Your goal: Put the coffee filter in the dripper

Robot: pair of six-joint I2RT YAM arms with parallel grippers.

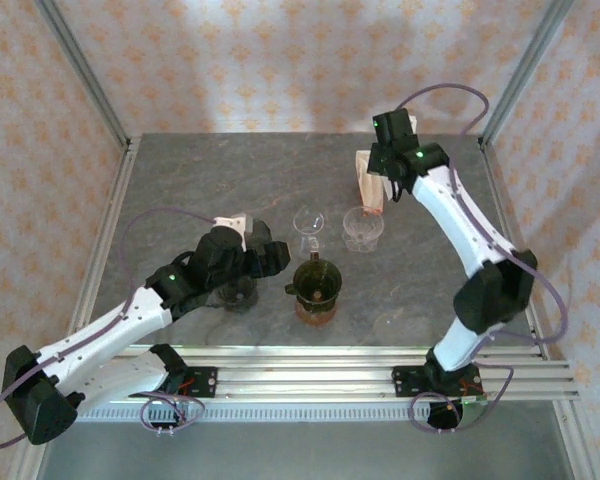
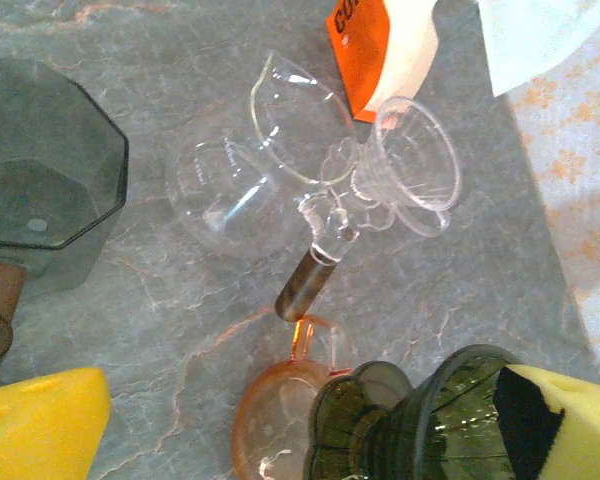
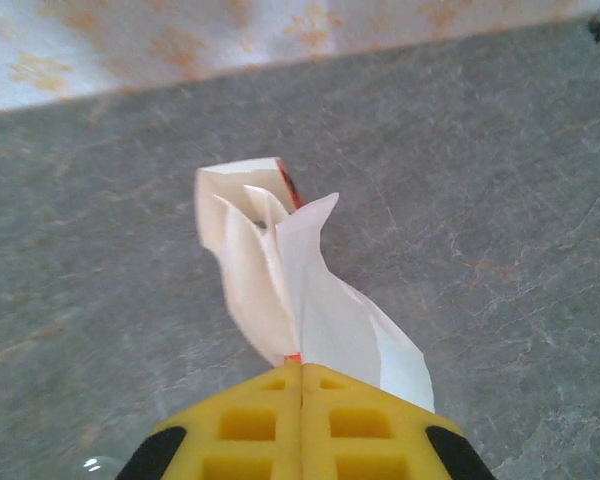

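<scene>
Where the right arm reaches to the far side of the table (image 1: 180,180), the right gripper (image 3: 300,388) is clenched on the white coffee filter (image 3: 280,280). Its yellow fingers (image 3: 250,425) meet along one seam with the paper pinched between them. A sliver of orange shows right at that seam, and I cannot tell whether one sheet or several are caught. The filter stands crumpled and upright above the fingers, at the orange filter pack (image 1: 366,175) near the back wall, well apart from the green dripper (image 1: 317,283). That dripper sits on an orange cup (image 2: 275,425) near the middle of the table, with a clear dripper (image 1: 363,228) and a clear pitcher (image 1: 308,226) just behind it. The left gripper (image 2: 305,405) hangs released, its fingers spread wide and holding nothing. The green dripper lies between them in the wrist view, and a dark glass (image 2: 40,190) stands off to one side.
</scene>
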